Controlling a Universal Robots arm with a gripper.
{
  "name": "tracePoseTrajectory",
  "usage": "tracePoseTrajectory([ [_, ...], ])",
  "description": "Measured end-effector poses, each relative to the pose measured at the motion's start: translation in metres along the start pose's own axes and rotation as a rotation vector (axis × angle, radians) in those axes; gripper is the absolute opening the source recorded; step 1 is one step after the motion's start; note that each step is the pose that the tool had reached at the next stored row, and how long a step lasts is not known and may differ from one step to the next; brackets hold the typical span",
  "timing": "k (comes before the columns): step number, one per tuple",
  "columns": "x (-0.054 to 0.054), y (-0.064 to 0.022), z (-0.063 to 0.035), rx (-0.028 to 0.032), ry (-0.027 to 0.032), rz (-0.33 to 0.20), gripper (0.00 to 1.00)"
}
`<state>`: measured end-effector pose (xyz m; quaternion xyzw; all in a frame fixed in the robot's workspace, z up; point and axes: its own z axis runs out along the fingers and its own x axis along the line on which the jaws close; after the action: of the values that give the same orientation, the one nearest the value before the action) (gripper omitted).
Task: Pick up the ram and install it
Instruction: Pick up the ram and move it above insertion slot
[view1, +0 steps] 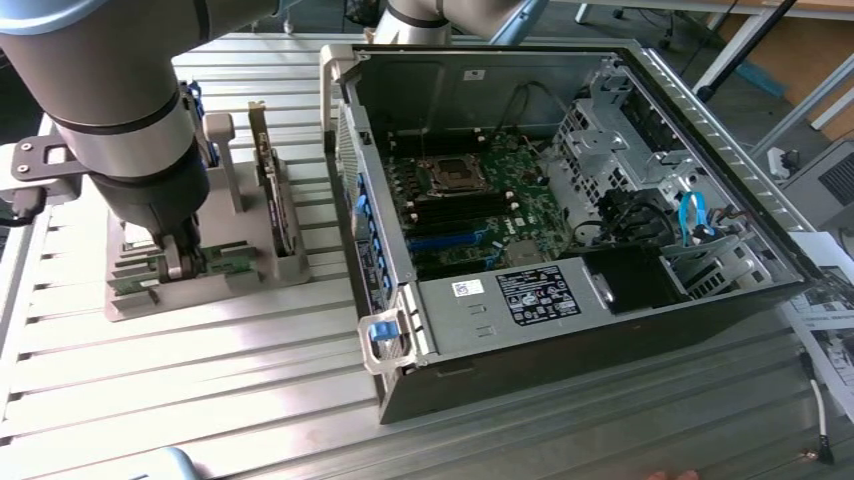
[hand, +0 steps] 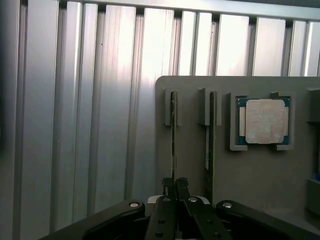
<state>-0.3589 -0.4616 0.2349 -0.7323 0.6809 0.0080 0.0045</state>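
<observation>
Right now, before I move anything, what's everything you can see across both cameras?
ram stick: one, green, holder slot, between gripper fingers
second ram stick: one, green, next slot
processor chip: one, silver, holder pocket
expansion card: one, dark, upright on holder
holder: one, grey, table, exterior view's left
computer case: one, black, open, centre
table: one, silver, slatted
arm: one, grey, above holder
gripper: one, black, shut on ram stick

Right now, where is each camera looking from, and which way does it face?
Exterior view: high above, looking down at the open black computer case; the grey robot arm shows.
Wrist view: on the wrist, facing down past the gripper, shut on the slim green ram stick.
Both show the grey plastic holder.
</observation>
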Motion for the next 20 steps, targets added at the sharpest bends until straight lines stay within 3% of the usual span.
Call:
tracePoseTrajectory([
  [20,0.000,-0.0010,-0.0262,0.0000,0.0000,0.000,0.12],
])
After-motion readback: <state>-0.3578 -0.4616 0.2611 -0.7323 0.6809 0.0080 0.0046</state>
